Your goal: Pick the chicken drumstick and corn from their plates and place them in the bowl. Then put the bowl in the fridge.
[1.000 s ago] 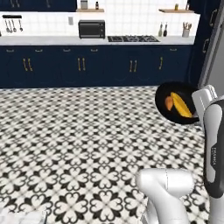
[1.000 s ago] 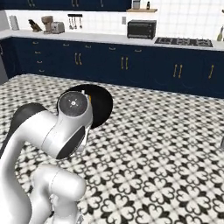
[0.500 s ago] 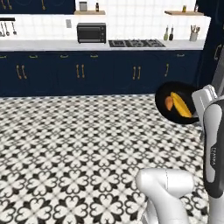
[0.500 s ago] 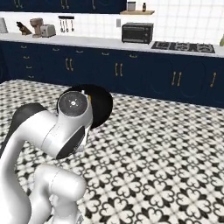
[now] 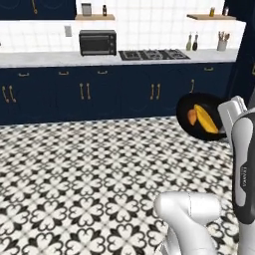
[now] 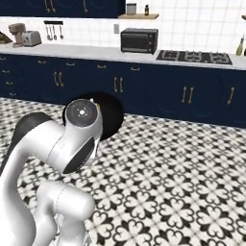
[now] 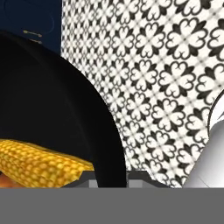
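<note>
bowl (image 5: 201, 117) carried aloft above patterned floor (image 5: 74, 174), at the arm's hand | corn (image 5: 206, 119) and chicken drumstick (image 5: 191, 117) inside, touching | gripper: fingers hidden, grip cannot be told | navy cabinets (image 5: 99, 92) beyond

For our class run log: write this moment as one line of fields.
stage: carrying | bowl: held above floor, off any counter | contents: corn, chicken drumstick | pincer: hidden behind bowl | fridge: pending

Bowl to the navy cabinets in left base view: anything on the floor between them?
Nothing. In the left base view, only bare patterned floor runs between the bowl, held aloft with the corn inside, and the navy cabinets.
</note>
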